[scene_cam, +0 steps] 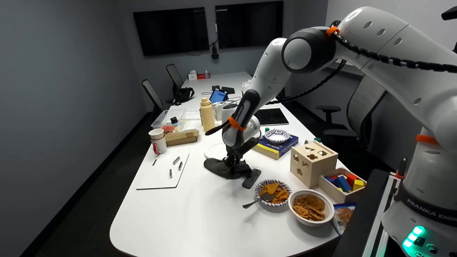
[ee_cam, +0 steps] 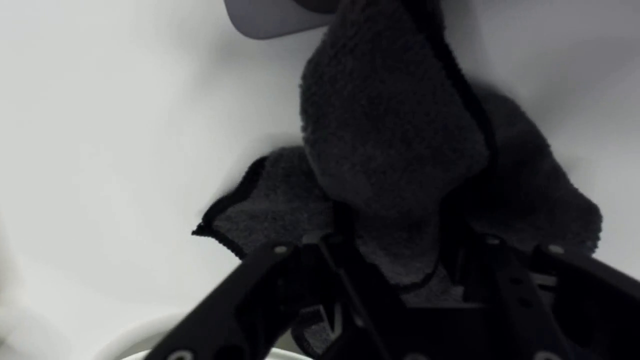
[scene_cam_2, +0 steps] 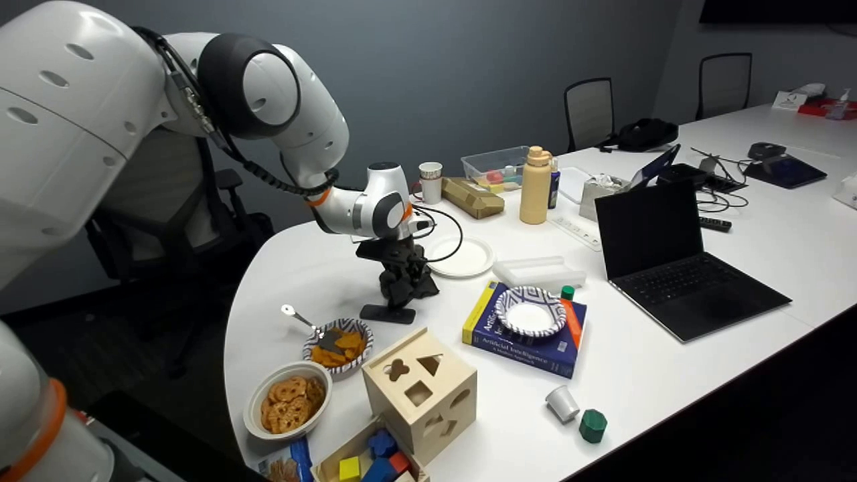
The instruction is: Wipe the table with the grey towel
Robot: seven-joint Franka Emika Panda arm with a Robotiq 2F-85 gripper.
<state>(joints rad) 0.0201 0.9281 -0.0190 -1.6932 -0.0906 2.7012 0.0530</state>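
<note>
The grey towel [scene_cam: 218, 168] is dark and bunched on the white table [scene_cam: 185, 217]. It also shows in an exterior view [scene_cam_2: 423, 286] as a crumpled heap below the gripper. My gripper [scene_cam: 232, 160] points down into the towel in both exterior views. In the wrist view the towel [ee_cam: 395, 110] passes between the fingers [ee_cam: 397, 240] and narrows there, with folds spreading out on both sides. The fingers are partly closed and press on the bunched cloth. The fingertips are dark and partly hidden by folds.
A black remote-like device [scene_cam: 251, 178] lies beside the towel. A patterned bowl of chips with a spoon [scene_cam: 274, 192], a bowl of pretzels [scene_cam: 311, 207] and a wooden shape box [scene_cam: 313, 162] stand nearby. A white plate [scene_cam_2: 462, 258] and a blue book [scene_cam_2: 525, 335] are also close.
</note>
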